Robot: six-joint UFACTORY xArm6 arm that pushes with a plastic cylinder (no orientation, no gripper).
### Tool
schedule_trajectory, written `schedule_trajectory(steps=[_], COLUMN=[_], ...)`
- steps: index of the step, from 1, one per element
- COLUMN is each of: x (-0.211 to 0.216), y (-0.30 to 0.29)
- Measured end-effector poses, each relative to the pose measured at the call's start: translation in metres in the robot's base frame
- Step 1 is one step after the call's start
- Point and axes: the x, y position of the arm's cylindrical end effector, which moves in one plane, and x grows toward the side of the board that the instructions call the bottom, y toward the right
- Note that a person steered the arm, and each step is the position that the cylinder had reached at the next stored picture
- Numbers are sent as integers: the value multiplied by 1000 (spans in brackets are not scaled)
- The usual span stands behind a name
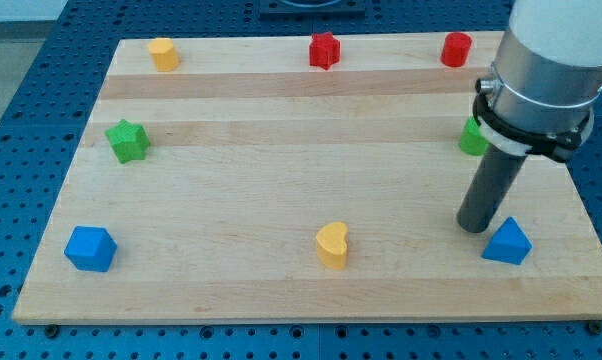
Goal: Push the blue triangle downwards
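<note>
The blue triangle (508, 242) lies on the wooden board (281, 200) near the view's bottom right corner. My tip (474, 226) rests on the board just to the left of the triangle and slightly above it, close to its upper left edge, touching or nearly touching it. The rod rises from there to the arm's grey and white body at the view's top right.
A blue block (90, 248) at bottom left, a yellow heart (332, 245) at bottom centre, a green star (128, 140) at left, a yellow block (163, 54), a red star (324, 50) and a red block (456, 49) along the top, a green block (471, 138) partly hidden behind the arm.
</note>
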Motion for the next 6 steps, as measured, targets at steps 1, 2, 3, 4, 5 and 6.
schedule_trajectory(steps=[1, 2, 3, 4, 5, 6], x=[4, -1, -23, -26, -26, -26], y=[0, 2, 2, 15, 28, 28])
